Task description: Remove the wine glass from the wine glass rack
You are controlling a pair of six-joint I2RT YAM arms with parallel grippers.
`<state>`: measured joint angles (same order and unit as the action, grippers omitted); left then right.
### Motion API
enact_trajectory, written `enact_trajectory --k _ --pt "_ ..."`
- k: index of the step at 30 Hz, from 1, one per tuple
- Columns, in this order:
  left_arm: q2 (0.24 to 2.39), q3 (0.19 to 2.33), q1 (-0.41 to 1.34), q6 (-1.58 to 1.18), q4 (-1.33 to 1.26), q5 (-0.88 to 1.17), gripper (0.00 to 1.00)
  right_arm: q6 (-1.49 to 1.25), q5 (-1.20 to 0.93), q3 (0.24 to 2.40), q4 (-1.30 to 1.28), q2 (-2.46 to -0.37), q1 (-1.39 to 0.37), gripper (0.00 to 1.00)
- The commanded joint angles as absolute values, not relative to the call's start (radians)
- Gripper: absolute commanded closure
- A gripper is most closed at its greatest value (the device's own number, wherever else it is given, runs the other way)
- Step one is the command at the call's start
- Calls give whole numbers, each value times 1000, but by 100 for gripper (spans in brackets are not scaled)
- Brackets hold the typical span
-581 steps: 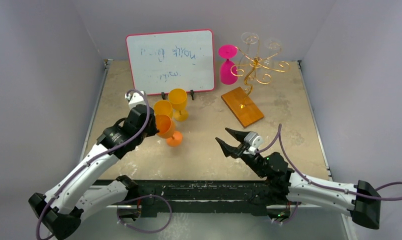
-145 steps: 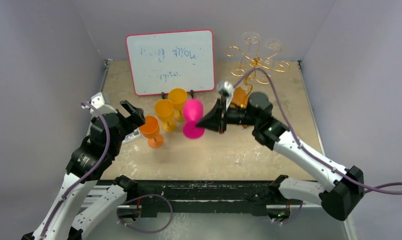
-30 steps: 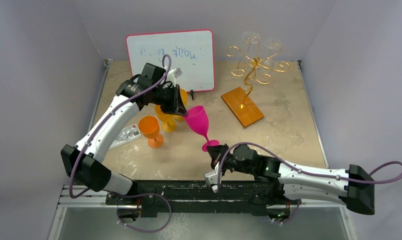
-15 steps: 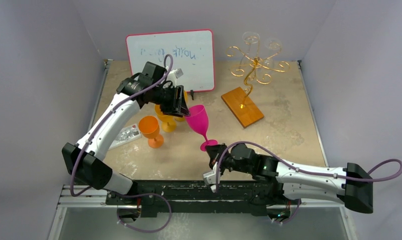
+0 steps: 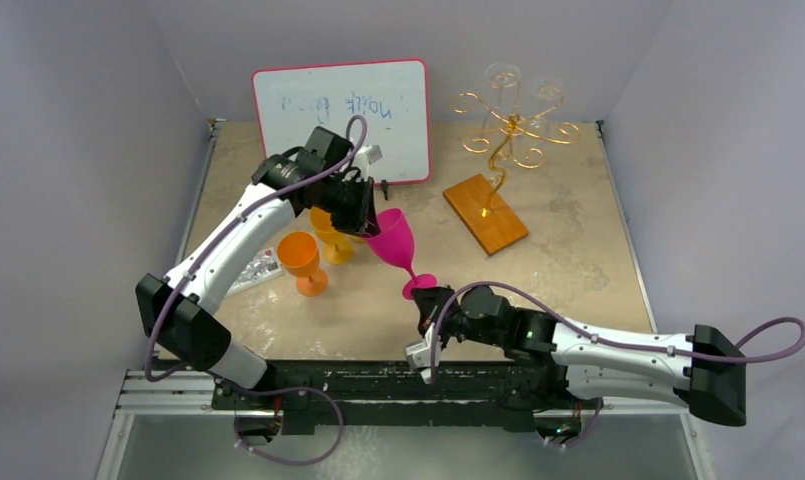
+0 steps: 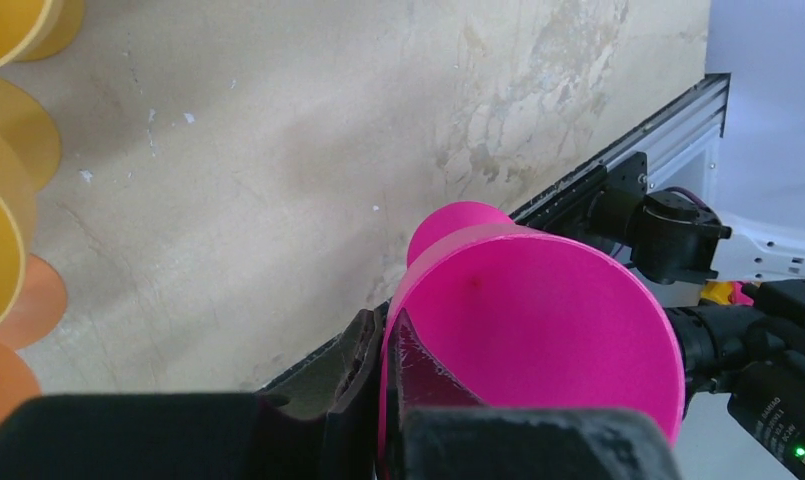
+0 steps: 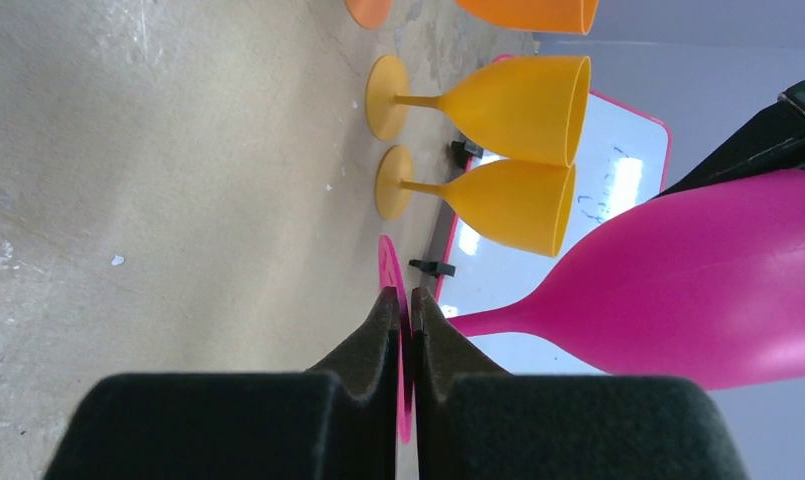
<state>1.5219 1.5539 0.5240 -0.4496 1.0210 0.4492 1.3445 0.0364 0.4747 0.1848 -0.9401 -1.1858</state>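
The pink wine glass (image 5: pixel 396 238) hangs tilted above the table, off the wine glass rack (image 5: pixel 508 130), whose gold wire arms rise from a wooden base (image 5: pixel 485 213) at the back right. My left gripper (image 5: pixel 363 215) is shut on the bowl's rim; in the left wrist view one finger is inside the bowl (image 6: pixel 538 320) and one outside, at the left gripper (image 6: pixel 386 340). My right gripper (image 5: pixel 425 300) is shut on the glass's foot (image 7: pixel 393 270), seen edge-on between the right gripper's (image 7: pixel 406 300) fingers.
A red-framed whiteboard (image 5: pixel 340 120) stands at the back. An orange glass (image 5: pixel 300 258) and a yellow glass (image 5: pixel 330 225) stand upright left of the pink one; two yellow glasses (image 7: pixel 508 95) show in the right wrist view. Clear glasses (image 5: pixel 500 75) hang on the rack.
My left gripper let go for a moment and shut again on the pink rim, its wrist shifting slightly right. The right gripper kept its hold on the foot.
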Motion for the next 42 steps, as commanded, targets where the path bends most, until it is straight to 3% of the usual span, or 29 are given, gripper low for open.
enact_trajectory --k 1,8,20,29,35,42 --pt "1492 1599 532 -434 1033 427 100 1353 72 524 260 -909 -1178 88" --pt "1475 1616 532 -432 1024 358 100 1291 39 507 279 -838 -1178 66" --pt "1402 1601 532 -439 993 165 100 1025 -92 473 290 -693 -1178 37" --pt "1368 1517 539 -466 954 156 100 765 -37 380 480 -564 -1178 35" --pt "1318 1432 655 -489 916 -6 100 504 161 312 645 -515 -1178 30" --pt "1219 1253 671 -544 813 -118 100 101 398 283 680 -540 -1177 20"
